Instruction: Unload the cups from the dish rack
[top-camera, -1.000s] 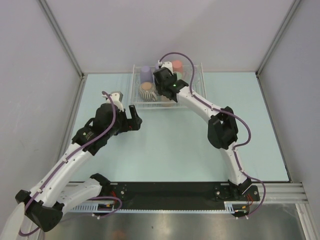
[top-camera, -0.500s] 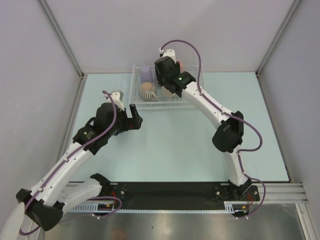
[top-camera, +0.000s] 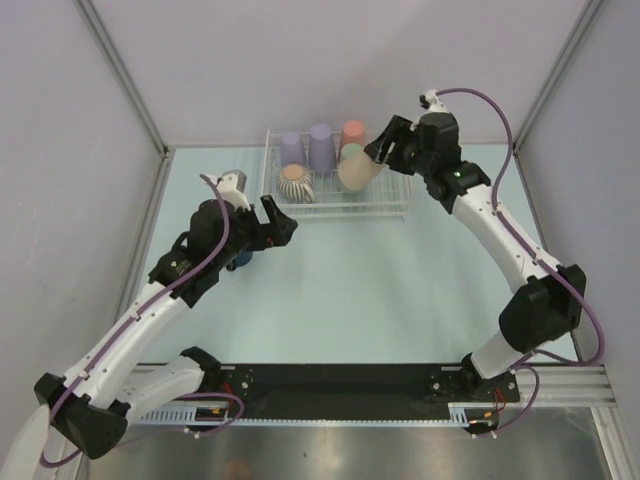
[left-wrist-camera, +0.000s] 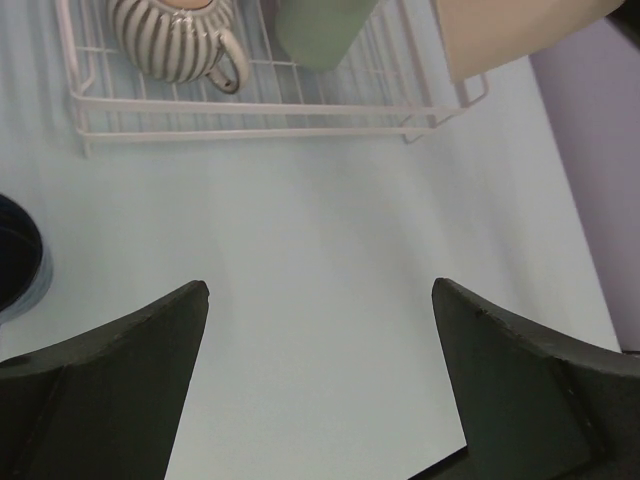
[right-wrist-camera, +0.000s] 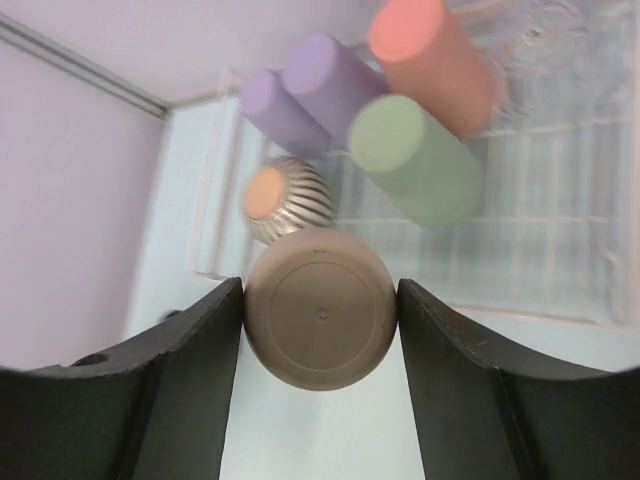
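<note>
At the left of the top view, a dark navy mug (top-camera: 241, 260) stands on the tabletop (top-camera: 380, 290), partly hidden beside the left gripper (top-camera: 278, 226), whose jaws are spread wide and hold nothing. At upper centre the dish rack (top-camera: 345, 212) holds a ribbed cup (top-camera: 295, 182), two lavender cups (top-camera: 291, 148), a salmon cup (top-camera: 353, 132) and a green cup (top-camera: 351, 152). Further right, the right gripper (right-wrist-camera: 320, 287) is clamped on the tan cup (top-camera: 354, 173), which is tilted over the rack's right part.
</note>
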